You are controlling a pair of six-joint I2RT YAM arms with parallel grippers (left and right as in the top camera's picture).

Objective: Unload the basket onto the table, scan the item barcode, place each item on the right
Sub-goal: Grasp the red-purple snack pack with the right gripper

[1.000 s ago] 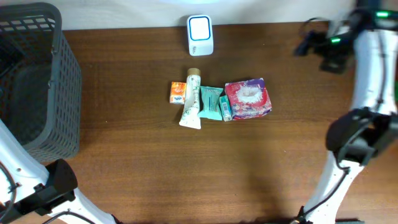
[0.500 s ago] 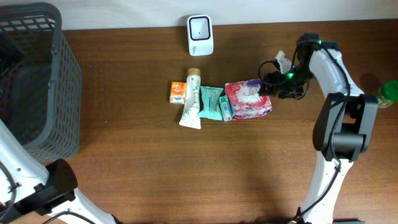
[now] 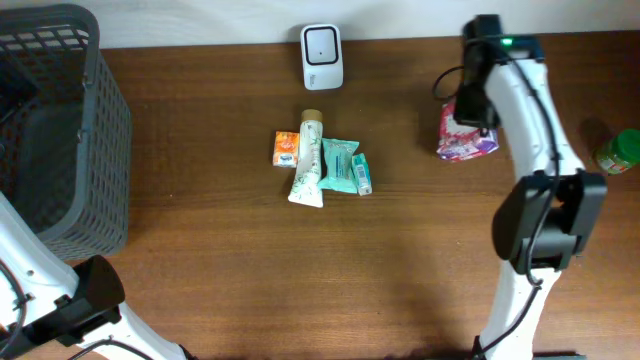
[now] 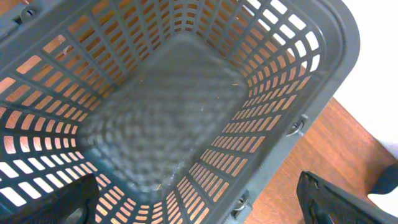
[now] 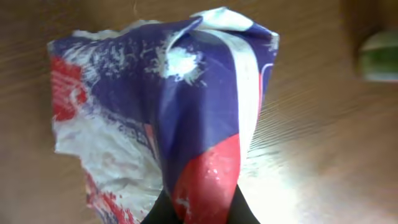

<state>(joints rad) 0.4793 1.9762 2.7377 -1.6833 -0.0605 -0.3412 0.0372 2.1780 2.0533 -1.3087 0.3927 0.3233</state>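
The item, a soft red, white and purple packet (image 3: 466, 137), hangs above the table at the right, pinched in my right gripper (image 3: 470, 112). In the right wrist view the packet (image 5: 180, 106) fills the frame, and the gripper (image 5: 200, 208) is shut on its red lower fold. A white barcode scanner (image 3: 322, 55) stands at the back edge, centre. My left gripper (image 4: 199, 208) hangs open over the grey basket (image 4: 323, 68), nothing between its fingers.
A small orange box (image 3: 286, 148), a pale tube (image 3: 309, 160), a teal packet (image 3: 338, 164) and a small teal tube (image 3: 362, 173) lie together mid-table. The grey basket (image 3: 70, 60) stands at the far left. A green-lidded jar (image 3: 618, 153) sits at the right edge.
My right gripper came down onto the packet beside the other items, shut on it, and carried it up and away to the right. The left arm has not moved.
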